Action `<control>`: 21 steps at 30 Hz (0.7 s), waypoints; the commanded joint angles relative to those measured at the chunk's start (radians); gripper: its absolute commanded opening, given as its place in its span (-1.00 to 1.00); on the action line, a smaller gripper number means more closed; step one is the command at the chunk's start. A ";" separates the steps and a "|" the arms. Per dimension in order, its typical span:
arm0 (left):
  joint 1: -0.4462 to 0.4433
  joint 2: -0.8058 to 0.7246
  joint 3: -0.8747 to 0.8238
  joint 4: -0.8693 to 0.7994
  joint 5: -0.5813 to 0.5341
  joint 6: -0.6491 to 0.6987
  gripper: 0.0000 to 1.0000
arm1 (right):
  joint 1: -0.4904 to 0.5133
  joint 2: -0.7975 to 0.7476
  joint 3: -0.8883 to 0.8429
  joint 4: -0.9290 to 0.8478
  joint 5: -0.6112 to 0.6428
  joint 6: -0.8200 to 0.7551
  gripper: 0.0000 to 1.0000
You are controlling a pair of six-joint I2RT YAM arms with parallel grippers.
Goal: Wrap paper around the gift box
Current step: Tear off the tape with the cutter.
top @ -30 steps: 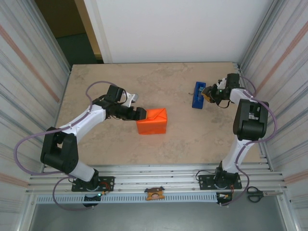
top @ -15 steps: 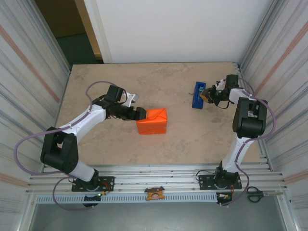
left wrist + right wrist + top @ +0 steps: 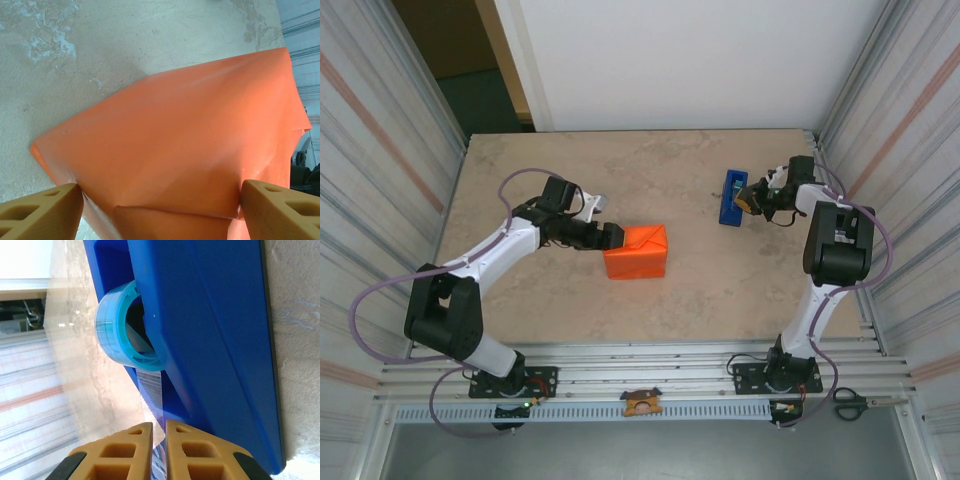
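Right hand pinches the tape; a bad pull could drag the dispenser. Left hand, wide, straddles the paper; folds may spring.

Paper-wrapped gift box, mid-table

White-black arms, lilac cables, seemingly tan fingers.

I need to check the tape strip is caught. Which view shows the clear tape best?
The right wrist view: the clear tape strip runs from the teal roll down between the right gripper fingers. The top view shows the blue dispenser, not the strip.
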 commanded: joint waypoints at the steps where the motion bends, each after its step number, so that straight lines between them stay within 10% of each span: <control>1: -0.028 0.039 -0.003 -0.041 -0.013 0.032 0.63 | -0.001 0.010 0.026 -0.027 -0.023 -0.021 -0.77; 21: -0.032 0.057 0.005 -0.050 -0.023 0.042 0.62 | 0.001 -0.122 0.021 -0.019 -0.102 0.108 -1.00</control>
